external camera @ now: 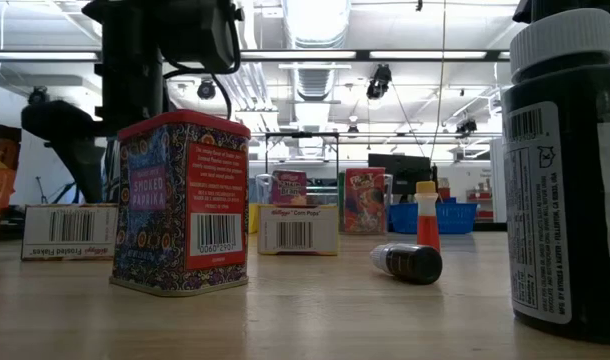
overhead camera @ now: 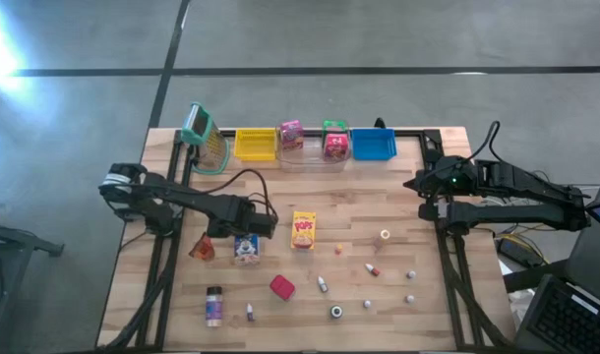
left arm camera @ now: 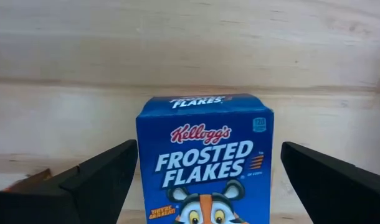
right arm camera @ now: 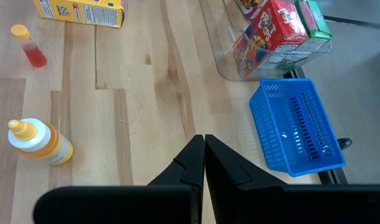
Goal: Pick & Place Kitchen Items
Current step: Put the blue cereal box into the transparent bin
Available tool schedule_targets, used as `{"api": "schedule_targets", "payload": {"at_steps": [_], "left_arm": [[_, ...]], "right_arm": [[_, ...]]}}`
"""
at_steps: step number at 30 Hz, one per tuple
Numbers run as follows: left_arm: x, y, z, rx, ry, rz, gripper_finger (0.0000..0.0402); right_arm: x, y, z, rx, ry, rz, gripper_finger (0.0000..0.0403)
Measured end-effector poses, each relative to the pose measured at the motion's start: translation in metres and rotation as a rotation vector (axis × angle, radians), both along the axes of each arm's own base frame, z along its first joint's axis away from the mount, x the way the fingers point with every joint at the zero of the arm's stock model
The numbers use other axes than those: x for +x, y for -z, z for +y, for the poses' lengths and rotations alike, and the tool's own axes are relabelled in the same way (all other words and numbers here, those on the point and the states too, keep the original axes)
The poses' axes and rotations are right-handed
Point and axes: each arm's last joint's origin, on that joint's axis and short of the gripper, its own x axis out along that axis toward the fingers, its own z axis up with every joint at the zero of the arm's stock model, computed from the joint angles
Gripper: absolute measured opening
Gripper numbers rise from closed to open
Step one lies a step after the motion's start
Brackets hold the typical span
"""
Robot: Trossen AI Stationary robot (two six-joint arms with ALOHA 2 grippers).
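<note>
A small blue Frosted Flakes box point(left arm camera: 205, 162) lies flat on the wooden table point(overhead camera: 349, 202), left of centre point(overhead camera: 246, 250). My left gripper point(left arm camera: 207, 155) is open and hangs over it point(overhead camera: 247, 234), with one finger on each side of the box and a gap on both sides. The yellow Pops box point(overhead camera: 303, 229), the orange wedge point(overhead camera: 203, 248), the red block point(overhead camera: 282, 287), the purple-labelled jar point(overhead camera: 213, 306) and several tiny bottles lie scattered on the table. My right gripper point(right arm camera: 204, 142) is shut and waits at the table's right side point(overhead camera: 416, 184), holding nothing.
The yellow bin point(overhead camera: 255, 145), the clear bin point(overhead camera: 310, 155) holding pink and red boxes, and the blue bin point(overhead camera: 372, 145) line the far edge. A teal-rimmed item stands at the far left corner. A honey bottle point(right arm camera: 40, 142) lies near my right gripper.
</note>
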Motion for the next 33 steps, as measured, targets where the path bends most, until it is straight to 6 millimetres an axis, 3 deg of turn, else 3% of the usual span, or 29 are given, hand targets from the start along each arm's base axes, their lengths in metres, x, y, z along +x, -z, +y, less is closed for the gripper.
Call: {"api": "schedule_targets", "payload": {"at_steps": [16, 33], "left_arm": [[0.003, 0.033, 0.019, -0.051, 0.024, 0.058, 0.0400], [0.004, 0.034, 0.020, -0.060, 0.067, 0.065, 0.0400]], "right_arm": [[0.000, 0.000, 0.000, 0.000, 0.000, 0.000, 0.0008], [0.000, 0.000, 0.000, 0.000, 0.000, 0.000, 0.0008]]}}
